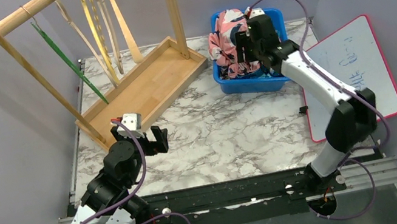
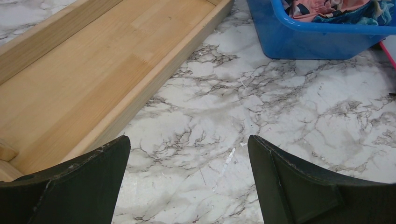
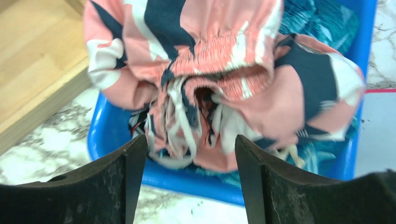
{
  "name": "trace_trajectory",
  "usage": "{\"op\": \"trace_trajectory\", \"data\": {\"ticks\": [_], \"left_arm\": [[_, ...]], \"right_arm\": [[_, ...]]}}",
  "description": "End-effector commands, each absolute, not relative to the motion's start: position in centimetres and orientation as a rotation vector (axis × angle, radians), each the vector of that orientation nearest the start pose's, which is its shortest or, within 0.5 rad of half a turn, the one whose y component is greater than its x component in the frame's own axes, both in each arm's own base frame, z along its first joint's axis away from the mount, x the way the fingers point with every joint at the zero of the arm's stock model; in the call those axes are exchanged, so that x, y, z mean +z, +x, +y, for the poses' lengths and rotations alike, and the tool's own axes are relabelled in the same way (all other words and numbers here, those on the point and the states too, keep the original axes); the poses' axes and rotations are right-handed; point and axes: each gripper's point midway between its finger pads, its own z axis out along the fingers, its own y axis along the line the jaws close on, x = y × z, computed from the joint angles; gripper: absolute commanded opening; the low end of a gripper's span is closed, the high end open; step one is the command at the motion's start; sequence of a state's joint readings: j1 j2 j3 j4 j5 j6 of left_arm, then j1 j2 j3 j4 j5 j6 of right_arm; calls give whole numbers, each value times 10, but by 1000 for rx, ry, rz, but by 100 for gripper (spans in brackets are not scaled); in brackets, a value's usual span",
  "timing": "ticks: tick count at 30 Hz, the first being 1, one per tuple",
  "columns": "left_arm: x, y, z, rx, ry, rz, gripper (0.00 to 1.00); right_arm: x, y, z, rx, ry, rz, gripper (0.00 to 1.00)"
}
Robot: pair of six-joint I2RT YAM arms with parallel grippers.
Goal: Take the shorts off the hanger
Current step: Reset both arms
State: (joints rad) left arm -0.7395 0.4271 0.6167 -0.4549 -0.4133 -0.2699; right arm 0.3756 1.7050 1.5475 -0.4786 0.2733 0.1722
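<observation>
The pink shorts with navy-white blotches (image 1: 228, 40) lie bunched on top of a pile in the blue bin (image 1: 277, 81). In the right wrist view, the pink shorts (image 3: 224, 60) fill the centre, with teal patterned shorts (image 3: 327, 23) under them. My right gripper (image 1: 244, 48) is over the bin, and in its wrist view the right gripper (image 3: 189, 144) is open, empty and just above the pink shorts. My left gripper (image 1: 157, 139) is open and empty over the marble table; its wrist view shows the left gripper (image 2: 189, 142) above bare marble. The hangers (image 1: 102, 36) on the rack are bare.
A wooden rack with a tray base (image 1: 143, 91) stands at the back left, holding a green hanger (image 1: 67, 61) and several wooden ones. A whiteboard with a pink rim (image 1: 354, 66) lies at the right. The blue bin (image 2: 317, 39) and tray base (image 2: 93, 60) show in the left wrist view.
</observation>
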Motion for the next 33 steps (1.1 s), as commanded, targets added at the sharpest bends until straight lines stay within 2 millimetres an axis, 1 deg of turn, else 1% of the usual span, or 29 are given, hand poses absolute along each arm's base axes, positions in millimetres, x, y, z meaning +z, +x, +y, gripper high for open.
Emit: {"op": "trace_trajectory", "data": {"ticks": [1,4,6,8,9,10,11,13,16,21,27,31,33], "left_arm": [[230,215,-108,-322,96,1818,99],[232,218,-108,-324,51,1825,99],[234,220,-106,-317,28,1823,99],[236,220,-104,-302,28,1819,99],[237,221,-102,-293,29,1814,99],[239,221,-100,-286,15,1806,99],[241,221,-99,-288,0,1800,99],[245,221,-99,-301,-15,1790,99],[249,221,-97,-303,-28,1781,99],[252,221,-96,-310,-47,1771,99],[254,218,-97,-331,-39,1762,99],[253,218,-98,-336,-35,1762,99],[252,218,-99,-336,-27,1766,99]], "right_arm": [[259,431,138,134,-90,2055,71],[274,400,147,272,-142,1970,71],[275,377,149,354,-140,1924,71],[272,353,146,414,-112,1869,72],[273,344,143,434,-107,1817,76],[268,336,141,442,-118,1772,80],[263,328,138,445,-120,1747,84],[261,315,133,445,-126,1732,91],[265,305,129,439,-129,1749,100],[282,297,122,442,-71,1763,100],[312,281,123,501,-98,1629,100],[318,279,117,485,-62,1623,100],[321,277,116,481,-74,1611,100]]}}
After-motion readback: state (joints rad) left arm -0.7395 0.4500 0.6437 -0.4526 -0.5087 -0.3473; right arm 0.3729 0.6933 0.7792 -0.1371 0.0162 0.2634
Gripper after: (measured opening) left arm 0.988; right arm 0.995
